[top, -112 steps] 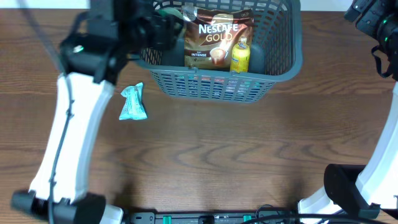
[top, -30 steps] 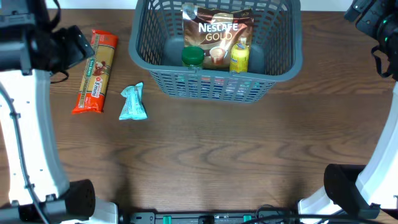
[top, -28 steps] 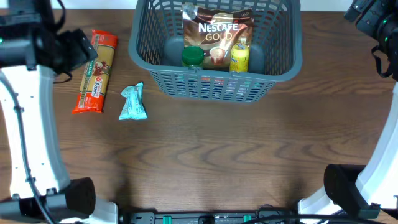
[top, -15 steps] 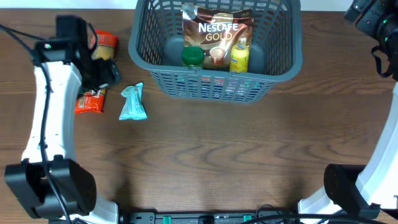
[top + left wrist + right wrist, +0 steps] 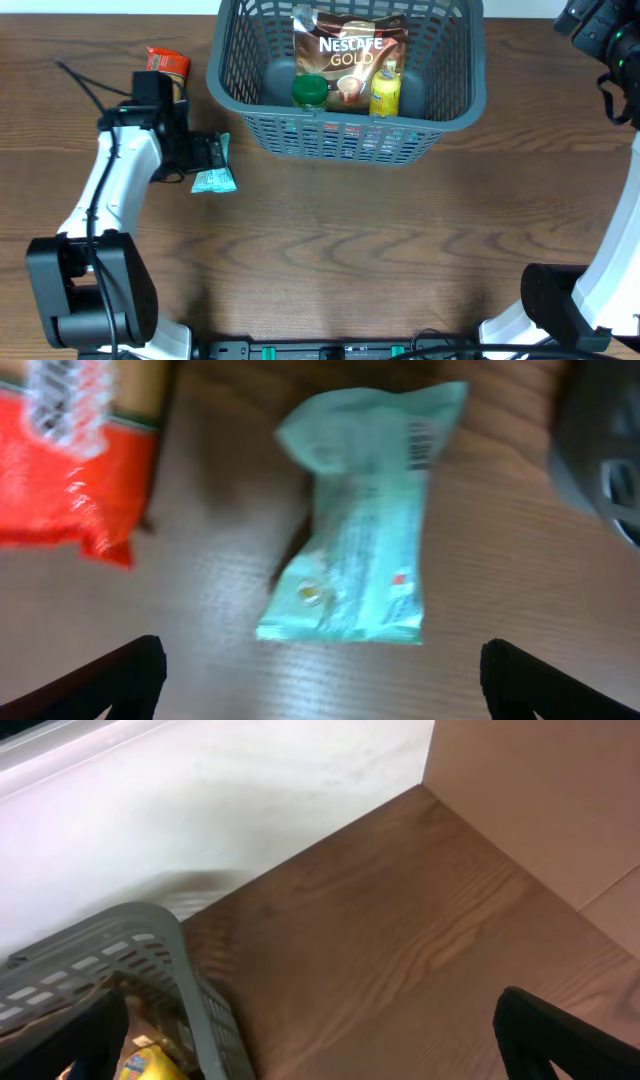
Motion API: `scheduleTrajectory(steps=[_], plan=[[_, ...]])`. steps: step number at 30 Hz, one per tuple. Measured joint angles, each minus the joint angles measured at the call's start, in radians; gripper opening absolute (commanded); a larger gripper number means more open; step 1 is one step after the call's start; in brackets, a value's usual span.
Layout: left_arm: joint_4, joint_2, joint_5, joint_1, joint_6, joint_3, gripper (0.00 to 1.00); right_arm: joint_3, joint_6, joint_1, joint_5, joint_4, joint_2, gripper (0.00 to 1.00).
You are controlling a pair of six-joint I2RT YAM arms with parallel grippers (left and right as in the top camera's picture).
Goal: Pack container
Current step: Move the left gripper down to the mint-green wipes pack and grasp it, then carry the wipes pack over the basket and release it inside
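Container holds jar, overhead only; L wrist: packet barcode.

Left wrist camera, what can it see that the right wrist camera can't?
Only the left wrist view shows the teal packet and the red packet on the table. Only the right wrist view shows the white wall and a yellow item inside the container. Both show the brown table, a bit of grey container, and open fingers: the left gripper and the right gripper.

The brown coffee bag in the basket reads "NESCAFÉ GOLD" in large letters — nothing else is legible.
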Motion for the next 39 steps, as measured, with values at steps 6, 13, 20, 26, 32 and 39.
scheduleTrajectory(steps=[6, 13, 20, 26, 32, 39], plan=[[0.074, 0.004, 0.01, -0.074, 0.031, -0.001, 0.99, 0.0, 0.0, 0.0, 0.0, 0.0, 0.0, 0.99], [0.078, 0.089, 0.016, -0.085, 0.024, -0.001, 0.99, 0.0, 0.0, 0.0, 0.0, 0.0, 0.0, 0.99], [0.128, 0.19, 0.016, -0.085, 0.024, -0.001, 0.99, 0.0, 0.0, 0.0, 0.0, 0.0, 0.0, 0.99], [0.171, 0.216, 0.013, -0.085, 0.019, -0.001, 0.99, 0.0, 0.0, 0.0, 0.0, 0.0, 0.0, 0.99], [0.178, 0.216, 0.009, -0.085, 0.019, -0.001, 0.96, 0.0, 0.0, 0.0, 0.0, 0.0, 0.0, 0.99], [0.166, 0.216, -0.006, -0.085, 0.01, -0.001, 0.19, 0.0, 0.0, 0.0, 0.0, 0.0, 0.0, 0.99]])
